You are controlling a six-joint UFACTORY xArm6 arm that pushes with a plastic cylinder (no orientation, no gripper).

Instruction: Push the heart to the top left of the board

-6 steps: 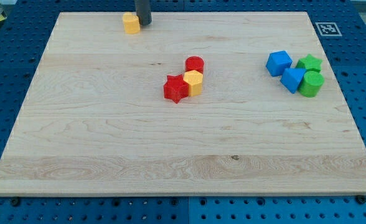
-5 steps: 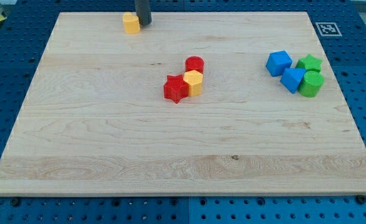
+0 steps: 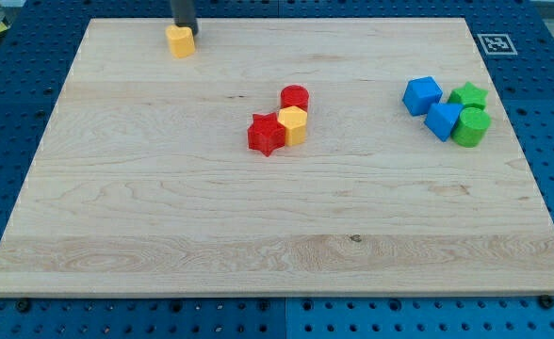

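Resting near the top-left of the table [image 3: 164,235], the yellow heart [image 3: 179,41] lies close to the top edge but short of the left corner. My tip [image 3: 185,30] stands just above it, toward the view's top and slightly to its right, touching or nearly touching the block; the rod runs up out of the frame. No pincer shows on this arm, only the straight dark rod, so no opening can be told.

Near the table's middle sits a tight cluster: a red star [image 3: 267,135], a yellow hexagon [image 3: 294,123] pressed against its right side, and a red cylinder [image 3: 295,97] touching the hexagon from the view's top. All of this group is well apart from the heart.

At the view's right lies a second cluster: a blue cube [image 3: 422,95], a second blue block [image 3: 442,121] just below and right of it, a green star [image 3: 468,95] and a green cylinder [image 3: 471,126] at the blue blocks' right, all packed together. A black-and-white marker [image 3: 495,43] sits beyond the table's top-right corner.
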